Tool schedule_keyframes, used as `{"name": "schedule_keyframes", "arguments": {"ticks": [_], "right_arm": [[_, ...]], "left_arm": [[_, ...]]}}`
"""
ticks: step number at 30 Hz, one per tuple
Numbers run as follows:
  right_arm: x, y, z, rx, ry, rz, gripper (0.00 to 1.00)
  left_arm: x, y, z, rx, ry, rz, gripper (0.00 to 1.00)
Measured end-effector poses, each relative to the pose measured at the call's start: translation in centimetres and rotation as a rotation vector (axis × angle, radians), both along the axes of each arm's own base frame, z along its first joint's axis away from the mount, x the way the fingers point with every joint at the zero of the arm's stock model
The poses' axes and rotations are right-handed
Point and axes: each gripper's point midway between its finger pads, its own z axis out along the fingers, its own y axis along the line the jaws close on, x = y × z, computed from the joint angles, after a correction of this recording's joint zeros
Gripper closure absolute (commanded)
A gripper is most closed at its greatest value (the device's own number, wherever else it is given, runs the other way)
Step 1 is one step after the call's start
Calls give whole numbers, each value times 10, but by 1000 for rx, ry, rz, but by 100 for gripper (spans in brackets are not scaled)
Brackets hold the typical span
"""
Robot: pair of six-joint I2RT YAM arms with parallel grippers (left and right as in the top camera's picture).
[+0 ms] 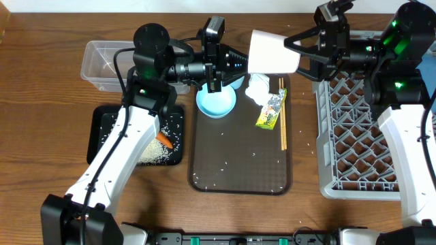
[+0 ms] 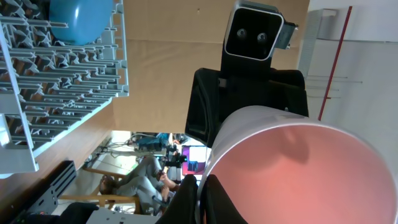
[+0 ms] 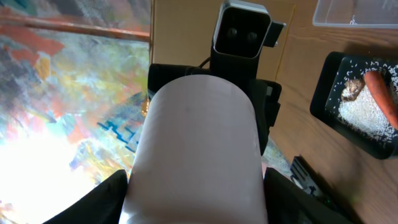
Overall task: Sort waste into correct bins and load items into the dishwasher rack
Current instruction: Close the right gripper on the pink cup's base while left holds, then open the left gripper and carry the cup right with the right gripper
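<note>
At upper centre of the overhead view, above the tabletop, we see the pinkish-white cup held in the air on its side. Its long axis runs left to right across the frame, with the mouth toward the left and the base toward the right.

The left hand is clenched on the cup's rim. Its wrist view looks straight into the pink interior, and the fingers pinch the wall at the lower edge of the mouth. The right hand stands partly open astride the base end, a finger on each side of the wall. We cannot tell whether they press the cup or merely lie alongside it.

We count one cup, the held one, and a light-blue bowl upright on the brown tray. That tray also carries:
- one crumpled white paper
- one yellow-green wrapper
- two chopsticks, lying top to bottom near its right edge

At left, one black tray holds rice and one carrot, with one clear tub above it. At right stands one grey rack; the left wrist view shows one blue plate in it.
</note>
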Motion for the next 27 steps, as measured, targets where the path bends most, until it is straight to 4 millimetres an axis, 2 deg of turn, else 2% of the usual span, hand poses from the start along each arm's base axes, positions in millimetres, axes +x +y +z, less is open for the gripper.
{"name": "schedule_keyframes", "arguments": {"ticks": [5, 13, 16, 19, 22, 25, 27], "right_arm": [[1, 0, -1, 0, 10, -1, 58], [1, 0, -1, 0, 12, -1, 61], [1, 0, -1, 0, 15, -1, 67], [1, 0, 0, 1, 15, 0, 66], [1, 0, 1, 3, 13, 0, 51], [2, 1, 2, 4, 1, 1, 52], [3, 1, 2, 4, 1, 2, 57]], "left_arm": [[1, 1, 0, 0, 0, 4, 94], [1, 1, 0, -1, 0, 6, 93], [1, 1, 0, 0, -1, 6, 89], [1, 1, 0, 0, 0, 6, 88], [2, 1, 0, -1, -1, 8, 90], [4, 1, 2, -4, -8, 22, 92], [5, 1, 2, -5, -9, 28, 92]]}}
